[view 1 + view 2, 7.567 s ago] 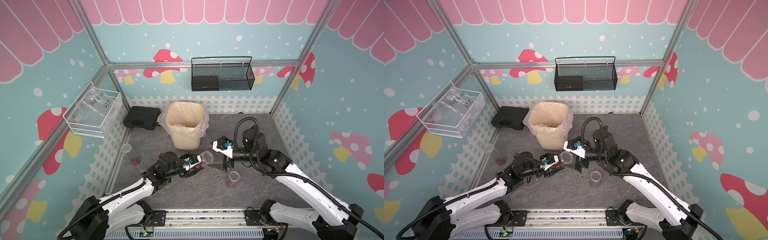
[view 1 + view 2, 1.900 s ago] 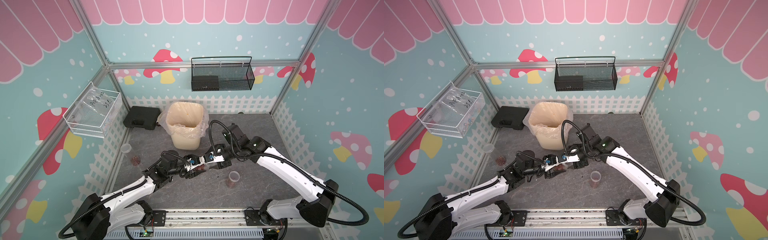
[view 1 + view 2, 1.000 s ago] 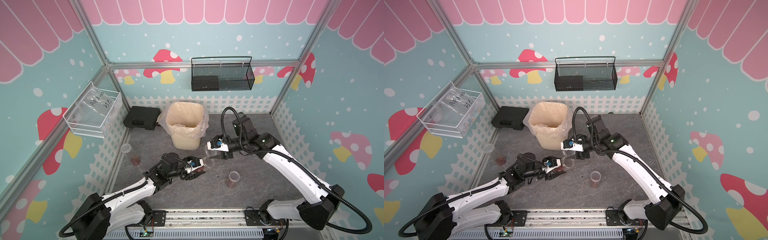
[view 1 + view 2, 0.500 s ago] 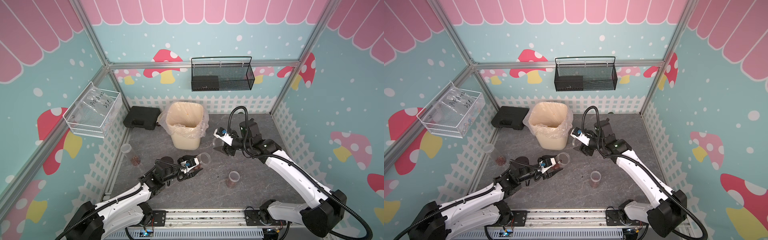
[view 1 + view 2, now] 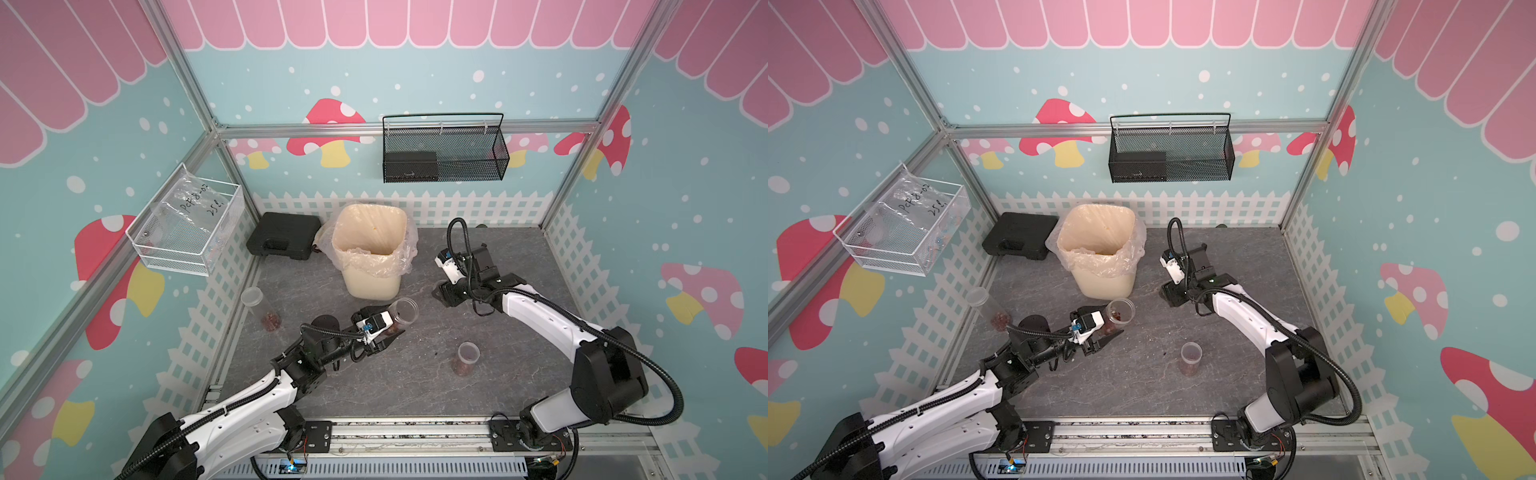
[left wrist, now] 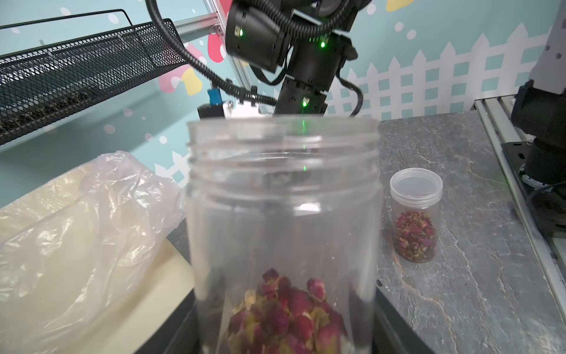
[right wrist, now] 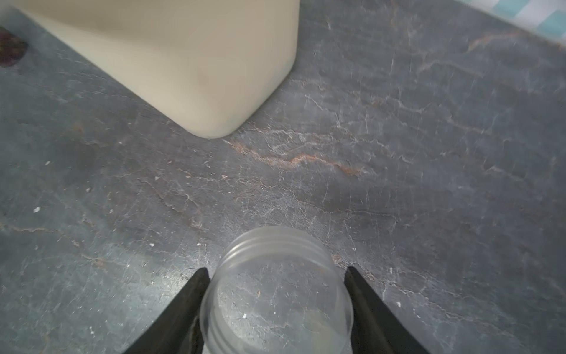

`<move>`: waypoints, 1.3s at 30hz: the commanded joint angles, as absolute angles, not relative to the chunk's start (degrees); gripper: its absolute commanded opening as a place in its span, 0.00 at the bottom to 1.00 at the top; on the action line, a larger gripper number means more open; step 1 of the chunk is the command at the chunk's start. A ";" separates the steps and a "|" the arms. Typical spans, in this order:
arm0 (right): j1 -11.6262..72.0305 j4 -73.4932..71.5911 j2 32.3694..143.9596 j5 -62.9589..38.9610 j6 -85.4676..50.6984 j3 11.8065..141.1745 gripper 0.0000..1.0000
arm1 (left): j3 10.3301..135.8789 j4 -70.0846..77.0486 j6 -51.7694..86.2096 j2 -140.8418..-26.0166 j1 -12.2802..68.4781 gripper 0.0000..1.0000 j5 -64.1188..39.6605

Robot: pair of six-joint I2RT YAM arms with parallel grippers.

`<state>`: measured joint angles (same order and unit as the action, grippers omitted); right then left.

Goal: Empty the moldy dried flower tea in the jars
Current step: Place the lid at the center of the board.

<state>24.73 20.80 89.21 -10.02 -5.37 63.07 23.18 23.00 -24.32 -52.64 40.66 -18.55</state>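
**Task status.** One of the three jars is uncapped, and none is judged to be emptied yet.

**Left gripper.** The left gripper (image 5: pixel 388 332) is clamped on the body of the held jar (image 5: pixel 402 311). The held jar is lidless and tilted, with its mouth higher than its base. It is positioned just in front of the waste bin (image 5: pixel 370 282) and not over the opening. The dried flower tea (image 6: pixel 284 318) is gathered at the base of the held jar. None is seen spilling out, and none can be made out inside the waste bin in both top views.

**Right gripper.** The right gripper (image 7: pixel 275 269) is clamped on the lid (image 7: pixel 275 306), with one finger against each side. It is held over the tabletop (image 5: pixel 415 382), near the waste bin's front corner on the right-arm side.

**Other jars.** The second jar (image 5: pixel 266 311) stands upright, well apart from the waste bin on its left-arm side. The third jar (image 5: pixel 466 359) stands upright, well in front of the waste bin toward the right-arm side. Both are capped, and both contain tea.

**Work left, as judged.**
- The held jar is to be brought over the waste bin's opening and tipped out.
- The second and third jars are then to be uncapped and emptied in the same way.
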 commanded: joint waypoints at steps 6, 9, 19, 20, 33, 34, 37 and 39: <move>23.75 19.65 98.90 -6.17 -14.70 64.28 0.34 | 23.29 24.09 -23.98 -50.73 40.89 0.11 -17.38; 23.64 19.72 101.16 -5.53 -15.85 64.84 0.37 | 23.24 23.82 -24.15 -50.33 40.91 0.11 -17.05; 23.64 22.11 105.12 -3.43 -17.32 65.95 0.50 | 23.12 24.28 -24.23 -51.04 40.88 0.11 -16.52; 23.63 22.11 105.05 -3.58 -17.47 66.01 0.53 | 23.12 24.32 -24.25 -51.14 40.92 0.11 -16.41; 23.64 23.71 101.52 -4.14 -17.67 66.71 0.88 | 24.53 22.90 -23.41 -51.03 40.93 0.11 -13.48; 23.64 23.79 100.22 -3.81 -17.67 66.55 0.88 | 25.22 21.94 -23.29 -50.74 41.00 0.11 -13.13; 23.64 23.97 95.34 -2.52 -17.47 65.81 0.92 | 27.74 18.51 -23.29 -49.53 40.94 0.09 -12.12; 23.64 23.91 91.51 -1.67 -17.31 65.27 0.95 | 29.56 15.91 -23.33 -48.73 40.96 0.09 -11.73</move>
<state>23.90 23.29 97.08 -3.29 -17.26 65.36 25.80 18.79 -23.77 -50.65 40.69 -13.19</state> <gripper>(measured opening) 0.949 0.644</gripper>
